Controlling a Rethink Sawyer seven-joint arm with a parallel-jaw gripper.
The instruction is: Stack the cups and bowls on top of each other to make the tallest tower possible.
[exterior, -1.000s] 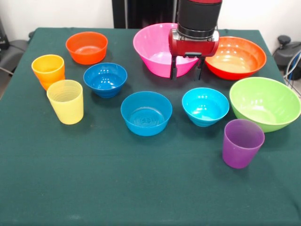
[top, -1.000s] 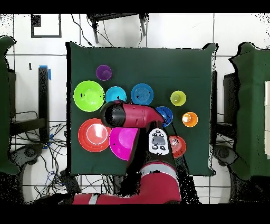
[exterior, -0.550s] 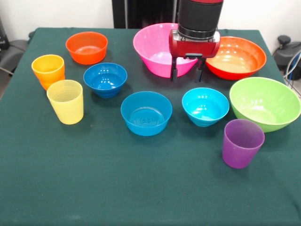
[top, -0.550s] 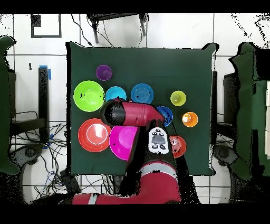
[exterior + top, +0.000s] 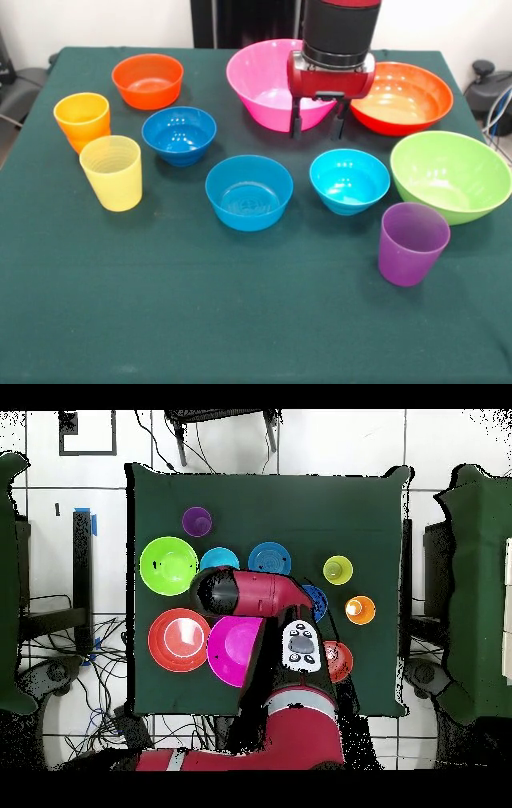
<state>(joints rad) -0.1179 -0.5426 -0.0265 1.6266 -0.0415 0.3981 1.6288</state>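
Arm [image 5: 336, 32] cut off by the front view's top edge | overhead: arm covers the fingers entirely, plus part of the cyan bowl [image 5: 215, 561], dark blue bowl [image 5: 316, 599] and pink bowl [image 5: 232, 654] | front: fingers [image 5: 297, 126] overlap the pink bowl's rim | lime green bowl [image 5: 452, 176] just meets the right edge

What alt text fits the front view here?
A red and black arm hangs its open gripper above a green table, in front of the pink bowl, holding nothing. Three cups and seven bowls stand apart, none stacked: orange cup and yellow cup at left, purple cup at right by the lime bowl.
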